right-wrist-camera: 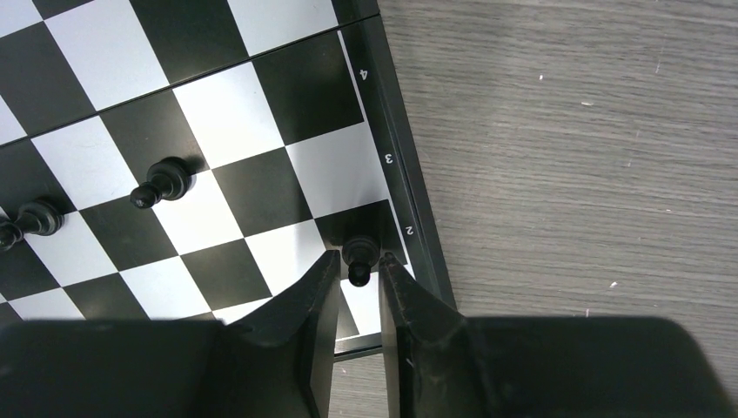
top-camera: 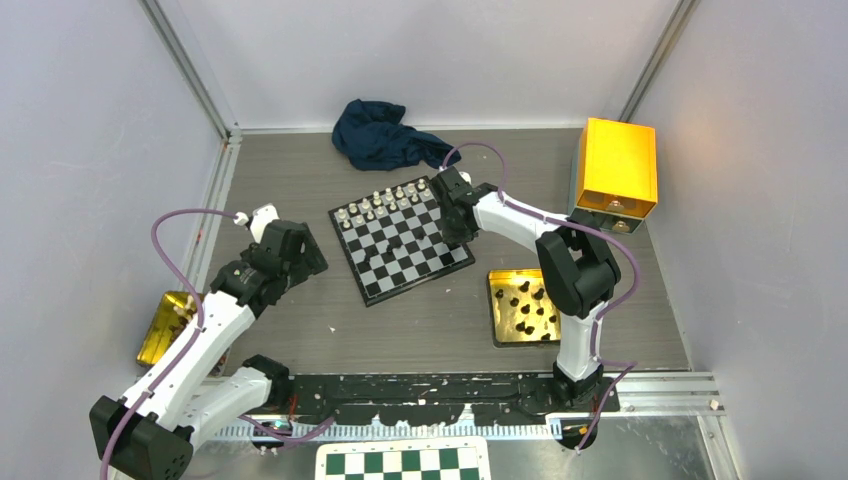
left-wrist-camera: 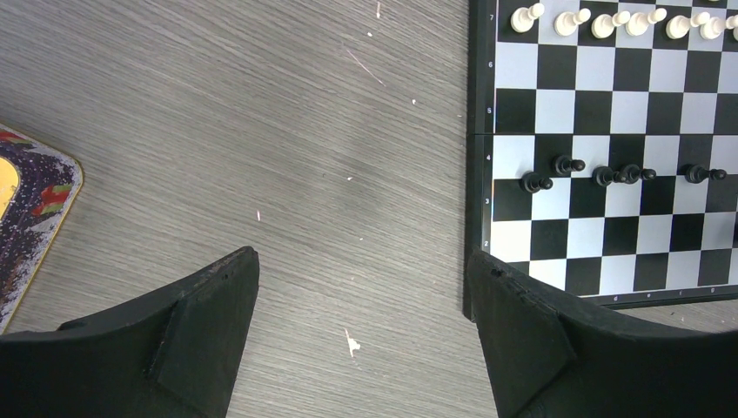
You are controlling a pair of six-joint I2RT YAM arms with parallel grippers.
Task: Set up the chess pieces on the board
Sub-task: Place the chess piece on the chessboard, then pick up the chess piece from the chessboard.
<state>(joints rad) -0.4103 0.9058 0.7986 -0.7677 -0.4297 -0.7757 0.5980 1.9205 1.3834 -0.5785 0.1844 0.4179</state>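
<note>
one black pawn (right-wrist-camera: 358, 254) sits between narrow right jaws, grip unclear; left jaws wide.

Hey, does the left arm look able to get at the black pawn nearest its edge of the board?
Probably yes: the left tool is open just off the board's edge, that black pawn stands in the edge column, and only bare squares lie between.

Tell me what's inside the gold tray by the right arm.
Loose black chess pieces lie in the gold tray; the right arm hides its right edge.
</note>
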